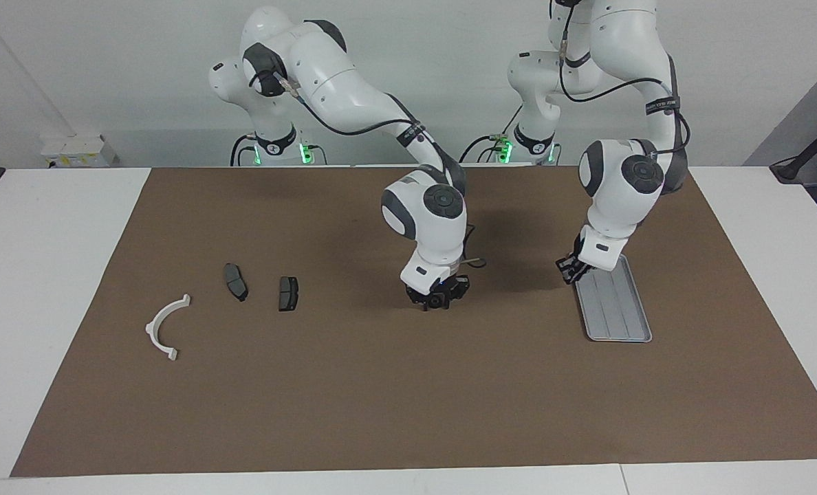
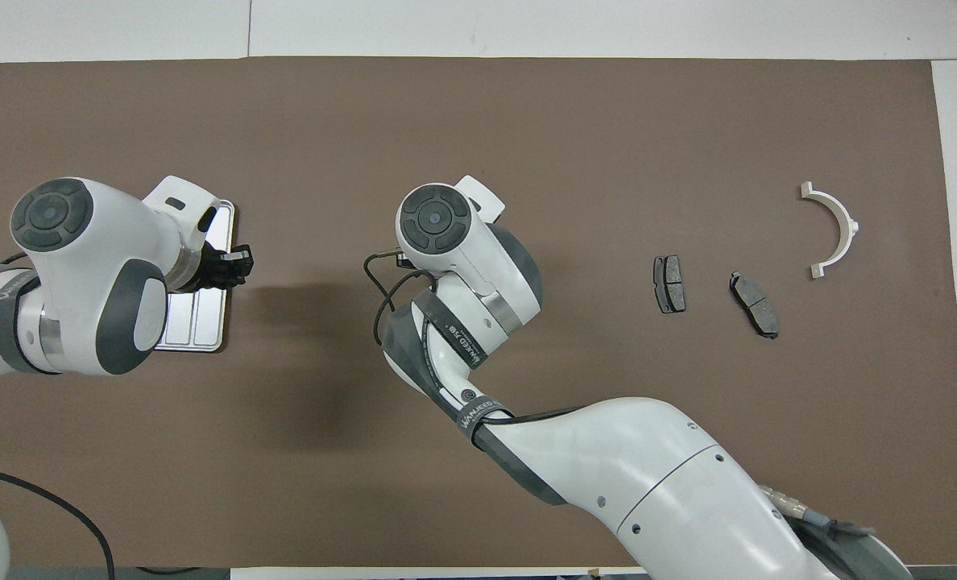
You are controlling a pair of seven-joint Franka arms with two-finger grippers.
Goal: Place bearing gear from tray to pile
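Bracket [image 1: 166, 327] nearest; right gripper [image 1: 437, 298] over mat, left gripper [image 1: 569, 269] by tray [image 1: 615, 306], grips unreadable.

White tabletop [image 1: 44, 275], large brown mat [image 1: 353, 385] covering most of it. Plain white wall [image 1: 126, 69] along robots' end. Small white box [image 1: 78, 150] at wall, toward right arm's end. Dark stand [image 1: 804, 161] at tabletop edge, toward left arm's end. Even light, soft shadows on mat.

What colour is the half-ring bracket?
White; the half-ring bracket shows best in the overhead view.
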